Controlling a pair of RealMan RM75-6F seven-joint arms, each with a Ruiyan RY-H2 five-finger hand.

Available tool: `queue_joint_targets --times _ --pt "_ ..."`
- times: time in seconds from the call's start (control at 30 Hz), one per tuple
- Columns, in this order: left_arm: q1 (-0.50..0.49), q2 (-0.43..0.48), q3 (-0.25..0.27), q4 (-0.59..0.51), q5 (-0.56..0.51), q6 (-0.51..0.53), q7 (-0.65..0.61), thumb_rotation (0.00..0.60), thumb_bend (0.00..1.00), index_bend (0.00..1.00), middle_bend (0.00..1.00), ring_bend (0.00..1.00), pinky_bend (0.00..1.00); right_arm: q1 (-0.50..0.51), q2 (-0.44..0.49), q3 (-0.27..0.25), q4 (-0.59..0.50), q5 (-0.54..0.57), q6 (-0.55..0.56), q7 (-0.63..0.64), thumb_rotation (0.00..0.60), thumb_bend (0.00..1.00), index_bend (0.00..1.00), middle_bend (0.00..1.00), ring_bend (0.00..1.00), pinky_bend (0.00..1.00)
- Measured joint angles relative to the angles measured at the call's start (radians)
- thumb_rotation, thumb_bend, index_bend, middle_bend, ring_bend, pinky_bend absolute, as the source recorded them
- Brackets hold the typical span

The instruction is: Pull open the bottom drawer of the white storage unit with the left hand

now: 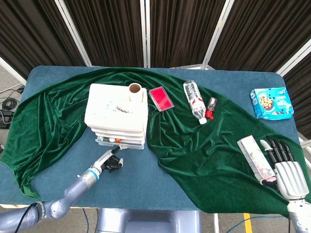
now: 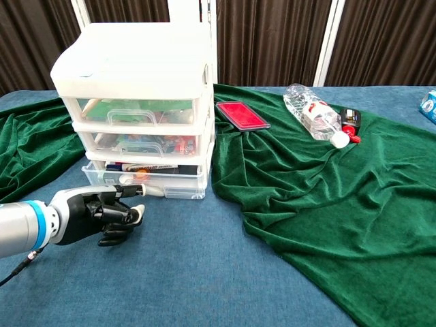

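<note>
The storage unit [image 2: 133,109] stands on the counter [image 2: 204,272] at the left, a roll [image 1: 134,89] on its top, its bottom drawer [image 2: 146,178] jutting forward toward the left hand [image 2: 102,214] just before it. To its right on the cloth [image 2: 327,204] lie a flat case [image 2: 241,114], then a bottle [image 2: 312,116]. At the counter's right end a biscuit box [image 1: 271,103] lies behind a carton [image 1: 255,156], which lies just left of the right hand [image 1: 284,167].

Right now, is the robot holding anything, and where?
The left hand hooks a finger on the bottom drawer, at its front handle. The right hand holds nothing.
</note>
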Motion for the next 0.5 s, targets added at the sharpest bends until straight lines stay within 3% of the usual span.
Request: queue_joint_targets --times 0.5 --pt "0.051 0.023 0.037 0.005 0.095 0.034 -0.052 0.600 0.72 0.18 0.91 0.88 0.82 -0.001 -0.001 0.002 -0.002 0.004 0.000 -0.005 0.600 0.06 0.00 0.00 0.00 0.00"
